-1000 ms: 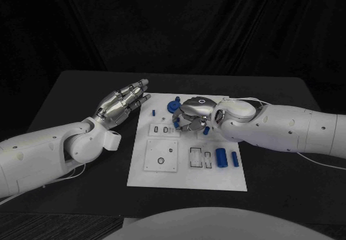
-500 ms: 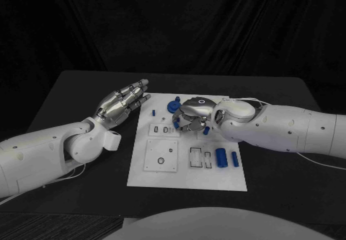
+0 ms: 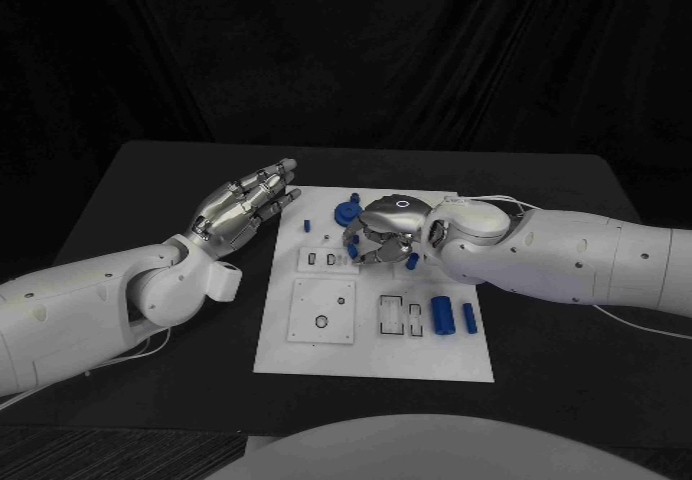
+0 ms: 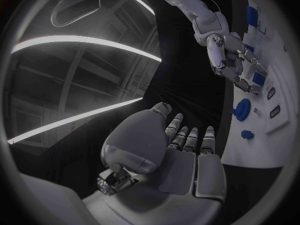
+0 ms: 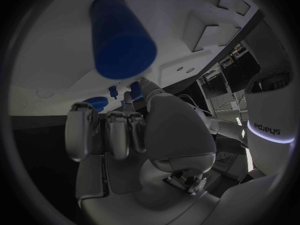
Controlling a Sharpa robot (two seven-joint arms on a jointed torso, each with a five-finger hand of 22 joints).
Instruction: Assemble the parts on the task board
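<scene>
Your right hand (image 3: 381,232) sits over the far middle of the task board (image 3: 372,352), fingers curled downward around a small blue part (image 4: 258,79); the left wrist view shows that piece pinched at the fingertips, just above the white plate. Your left hand (image 3: 245,205) hovers off the board's far left edge, above the black table (image 3: 144,200), palm flat and fingers stretched out together, holding nothing.

On the board you have a round blue gear-like part (image 3: 346,212) just left of the right hand, and a small blue peg (image 3: 307,225) further left near the plate's edge. Two blue cylinders (image 3: 453,315) lie side by side on the right half, nearer to you, beside a rectangular recess (image 3: 392,313). A square inset with a small ring (image 3: 322,321) occupies the near left portion. In the right wrist view, a blue cylinder (image 5: 120,37) looms large close to the camera.
</scene>
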